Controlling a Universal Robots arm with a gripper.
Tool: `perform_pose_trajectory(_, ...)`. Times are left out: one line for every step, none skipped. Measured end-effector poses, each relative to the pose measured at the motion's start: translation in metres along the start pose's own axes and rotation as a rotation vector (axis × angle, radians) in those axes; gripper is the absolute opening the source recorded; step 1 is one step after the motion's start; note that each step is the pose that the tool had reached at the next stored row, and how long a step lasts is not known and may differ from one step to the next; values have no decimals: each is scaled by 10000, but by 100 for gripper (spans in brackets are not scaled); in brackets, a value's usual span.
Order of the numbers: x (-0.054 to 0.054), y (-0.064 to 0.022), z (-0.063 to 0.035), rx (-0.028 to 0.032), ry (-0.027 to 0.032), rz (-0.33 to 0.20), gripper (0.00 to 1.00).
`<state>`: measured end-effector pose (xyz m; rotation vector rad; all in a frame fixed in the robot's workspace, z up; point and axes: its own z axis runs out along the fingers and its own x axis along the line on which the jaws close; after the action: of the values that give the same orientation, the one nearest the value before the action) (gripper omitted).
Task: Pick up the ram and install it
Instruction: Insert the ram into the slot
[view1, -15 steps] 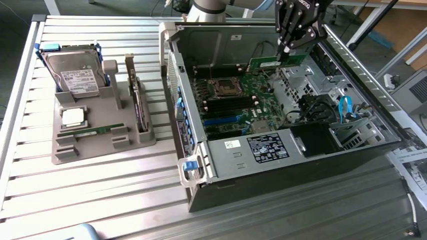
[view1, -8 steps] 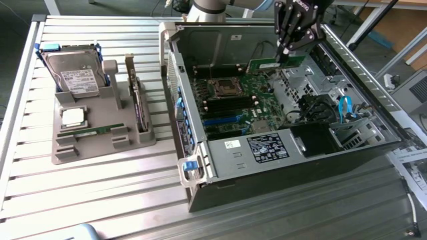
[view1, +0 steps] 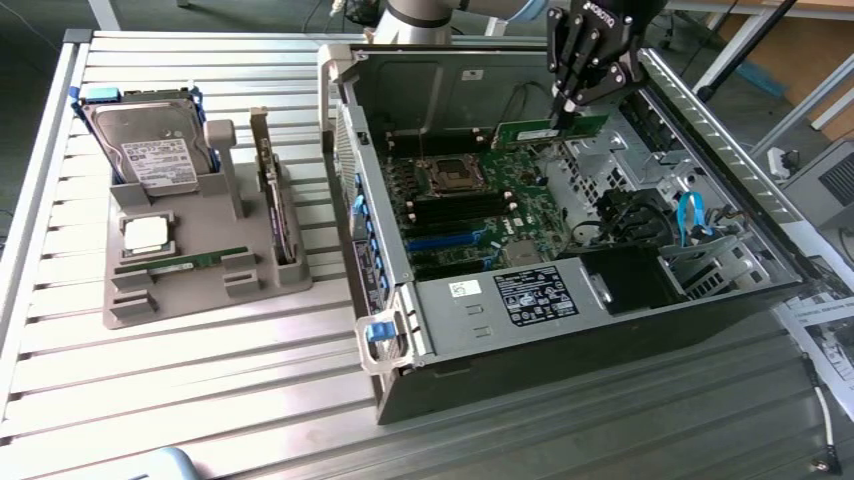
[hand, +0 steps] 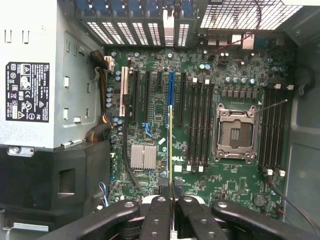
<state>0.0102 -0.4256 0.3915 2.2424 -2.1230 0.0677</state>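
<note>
Plainly pinched edge-on between the nearly closed fingers (hand: 159, 221) of the gripper (hand: 171, 197), above the motherboard (hand: 235, 185); long axis of the ram (hand: 171, 145) parallel to the black memory slots (hand: 200, 125), offset to one side.

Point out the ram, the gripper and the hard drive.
ram (hand: 171, 135), wrist view, on its thin edge
gripper (view1: 566, 112), exterior view, between its fingertips, shut on the ram
hard drive (view1: 158, 150), exterior view, on its silver labelled face
</note>
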Motion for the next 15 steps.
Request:
perform_pose_trajectory(0, 0, 4, 0, 0, 0, 12)
perform_pose_trajectory(0, 0, 9, 0, 0, 1, 12)
perform_pose_trajectory(-1, 0, 15, 0, 0, 0, 12)
perform_pose_trajectory(-1, 0, 20, 0, 0, 0, 12)
perform_pose_trajectory(-1, 0, 24, 0, 0, 0, 12)
perform_pose_trajectory(-2, 0, 29, 1, -1, 0, 12)
perform_pose_trajectory(-2, 0, 33, 0, 1, 0, 12)
perform_pose_trajectory(-2, 0, 38, 0, 0, 1, 12)
perform_pose_trajectory(-3, 0, 42, 0, 0, 1, 12)
perform_pose_trajectory(-3, 0, 47, 0, 0, 0, 12)
perform_pose_trajectory(-3, 0, 51, 0, 1, 0, 12)
perform_pose_trajectory(-4, 0, 55, 0, 0, 0, 12)
perform_pose_trajectory(-4, -1, 60, 0, 0, 0, 12)
perform_pose_trajectory(-4, -1, 65, 0, 0, 0, 12)
perform_pose_trajectory(-5, -1, 74, 0, 0, 0, 12)
